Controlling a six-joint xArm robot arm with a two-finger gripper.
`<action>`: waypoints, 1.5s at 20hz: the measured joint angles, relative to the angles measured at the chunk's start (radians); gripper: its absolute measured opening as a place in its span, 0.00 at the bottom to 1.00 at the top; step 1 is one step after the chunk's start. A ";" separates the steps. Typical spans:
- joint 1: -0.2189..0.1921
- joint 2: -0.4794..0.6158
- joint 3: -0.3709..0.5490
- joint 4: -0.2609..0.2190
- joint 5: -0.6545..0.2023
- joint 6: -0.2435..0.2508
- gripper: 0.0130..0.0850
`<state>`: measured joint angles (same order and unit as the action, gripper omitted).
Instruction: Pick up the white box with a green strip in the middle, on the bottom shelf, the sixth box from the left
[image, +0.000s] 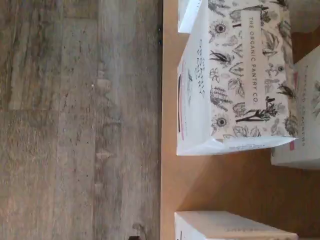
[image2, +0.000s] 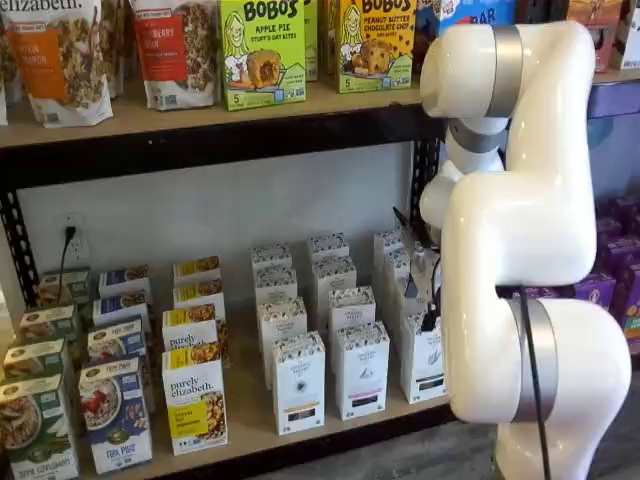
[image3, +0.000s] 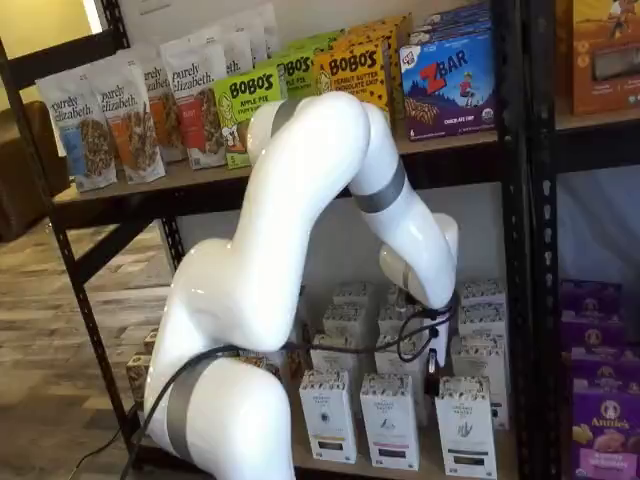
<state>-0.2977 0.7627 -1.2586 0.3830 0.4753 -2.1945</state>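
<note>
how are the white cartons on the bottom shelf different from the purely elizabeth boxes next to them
The front white carton is plain white with a small dark mark on its face; the purely elizabeth box has a yellow band and a food picture. The white carton has a black-and-white speckled top, while the purely elizabeth box's top is coloured. The white carton looks narrower. Both stand upright in rows running back on the bottom shelf.

Around me I see a grey wood-plank floor (image: 75, 125), a pale wall (image2: 200, 215) with a plugged-in power outlet (image2: 70, 235) behind the racks, black perforated uprights (image3: 515, 250), and a brown sofa (image3: 20, 165) in warm light.
</note>
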 joint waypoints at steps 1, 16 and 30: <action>0.000 0.003 -0.009 -0.022 0.019 0.020 1.00; 0.037 0.150 -0.207 -0.235 0.155 0.245 1.00; 0.016 0.303 -0.376 -0.432 0.142 0.391 1.00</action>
<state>-0.2814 1.0659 -1.6345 -0.0487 0.6177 -1.8036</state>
